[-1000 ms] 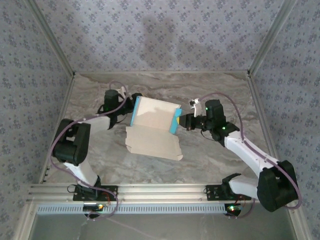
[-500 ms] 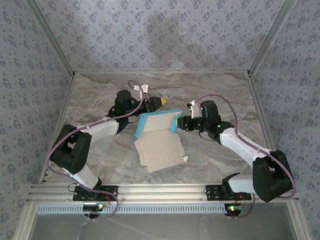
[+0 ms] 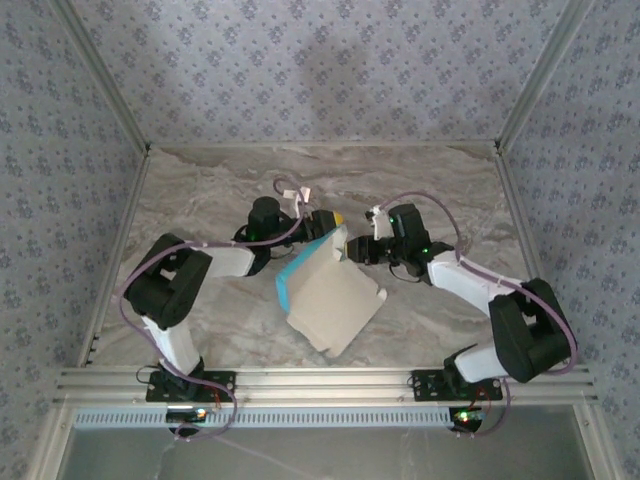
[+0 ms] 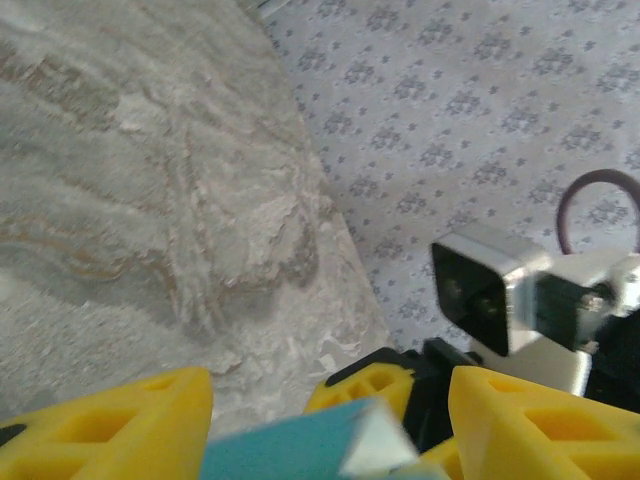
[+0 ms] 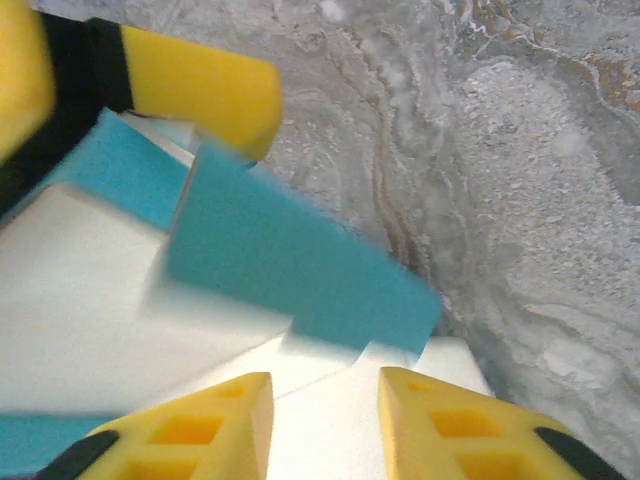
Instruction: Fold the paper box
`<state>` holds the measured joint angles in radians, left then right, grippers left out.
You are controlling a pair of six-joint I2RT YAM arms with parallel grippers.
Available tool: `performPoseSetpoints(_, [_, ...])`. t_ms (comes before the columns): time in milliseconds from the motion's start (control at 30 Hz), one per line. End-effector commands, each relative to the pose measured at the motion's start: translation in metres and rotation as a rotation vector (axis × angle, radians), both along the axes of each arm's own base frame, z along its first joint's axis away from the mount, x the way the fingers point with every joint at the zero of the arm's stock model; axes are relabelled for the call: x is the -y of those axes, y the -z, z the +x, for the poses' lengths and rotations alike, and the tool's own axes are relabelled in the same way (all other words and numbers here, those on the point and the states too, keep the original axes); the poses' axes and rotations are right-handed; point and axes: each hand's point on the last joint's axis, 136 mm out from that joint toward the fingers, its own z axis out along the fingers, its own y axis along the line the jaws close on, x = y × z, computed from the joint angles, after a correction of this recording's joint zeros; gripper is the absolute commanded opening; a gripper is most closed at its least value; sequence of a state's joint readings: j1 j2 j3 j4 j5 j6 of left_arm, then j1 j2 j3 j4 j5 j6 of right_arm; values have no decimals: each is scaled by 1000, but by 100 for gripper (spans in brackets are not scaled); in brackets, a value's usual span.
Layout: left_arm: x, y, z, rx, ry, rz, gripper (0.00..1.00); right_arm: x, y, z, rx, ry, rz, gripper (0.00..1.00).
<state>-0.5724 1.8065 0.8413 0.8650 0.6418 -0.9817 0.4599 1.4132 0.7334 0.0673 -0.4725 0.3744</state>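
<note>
My right claw sits with the box just past its tips, pale card showing through the gap between them. I cannot tell whether it pinches the card or only rests against it. Beyond that a blue flap stands up. My left claw straddles the flap's edge, spread wide and gripping nothing, placed, I judge, to push it over. The box leans above the counter between both claws, probably so the flaps can swing.

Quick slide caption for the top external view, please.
Left gripper and right gripper meet at the far edge of the partly folded paper box, beige face up.
</note>
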Motion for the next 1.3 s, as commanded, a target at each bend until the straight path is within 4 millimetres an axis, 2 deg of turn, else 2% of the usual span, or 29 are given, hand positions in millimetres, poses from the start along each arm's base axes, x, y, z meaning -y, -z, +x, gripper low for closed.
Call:
performPoseSetpoints(0, [3,-2,2,33,8,-26,64,1,3,8,82,5,-55,38])
performPoseSetpoints(167, [4,8,4,21,26,-3,63,-1,7,15,136,-6,-72,38])
performPoseSetpoints(333, [-2,3,2,41,24,46,62,-2,16,10,199,-70,-121,35])
performPoseSetpoints(433, [-5,0,1,52,23,91,61,2,7,10,268,-88,-130,31])
performPoseSetpoints(500, [-7,0,0,57,24,116,60,3,-3,8,313,-112,-90,27])
performPoseSetpoints(567, [-9,-2,-3,66,28,140,60,6,-17,6,353,-141,-34,17])
performPoseSetpoints(667, [-12,-9,-8,88,40,172,60,19,-23,10,412,-133,-68,6])
performPoseSetpoints(733, [-13,-14,-10,100,49,175,61,24,-19,13,436,-149,-120,3])
performPoseSetpoints(867, [-8,-14,-13,85,79,155,61,22,-7,16,447,-279,-202,2])
performPoseSetpoints(1033, [-5,-16,-13,67,83,119,59,18,-13,29,386,-355,-96,9])
performPoseSetpoints(1167, [-8,-16,-18,59,76,124,57,8,-2,38,266,-413,-95,12])
performPoseSetpoints(1267, [-10,-7,-23,52,82,172,57,0,8,38,234,-441,-117,12])
